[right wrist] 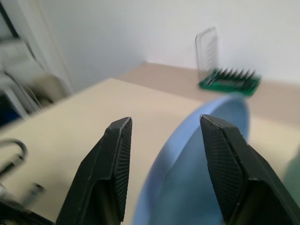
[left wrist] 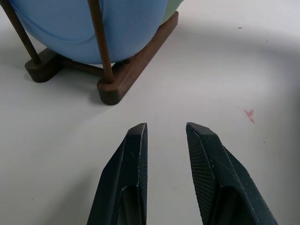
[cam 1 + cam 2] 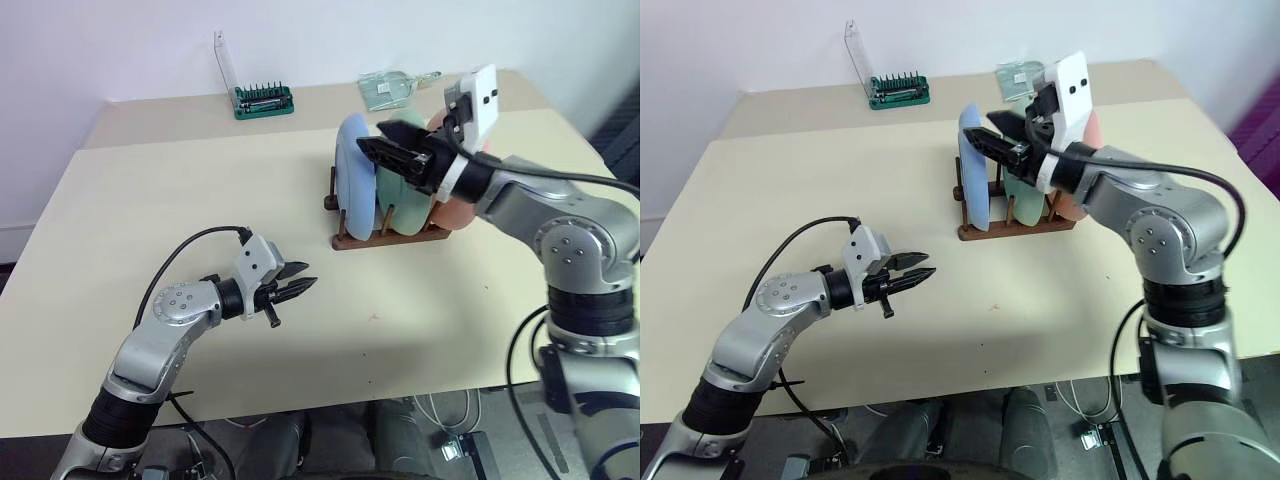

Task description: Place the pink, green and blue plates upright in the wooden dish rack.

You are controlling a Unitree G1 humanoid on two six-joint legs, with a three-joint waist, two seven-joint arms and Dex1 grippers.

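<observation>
The wooden dish rack [image 3: 392,237] stands at the table's middle right. Three plates stand upright in it: the blue plate [image 3: 354,182] at its left end, the green plate [image 3: 402,203] in the middle, the pink plate [image 3: 456,212] at the right end, mostly behind my right arm. My right gripper [image 3: 372,136] hovers level over the plates' tops, open, and the blue plate's rim [image 1: 197,178] lies just below its spread fingers. My left gripper [image 3: 303,279] is partly open and empty, low over the table in front of and left of the rack [image 2: 126,77].
A green screwdriver-bit holder [image 3: 264,100] with an upright clear lid stands at the back of the table. A clear glass item [image 3: 395,88] lies to its right. A small red mark [image 3: 375,317] is on the table in front of the rack.
</observation>
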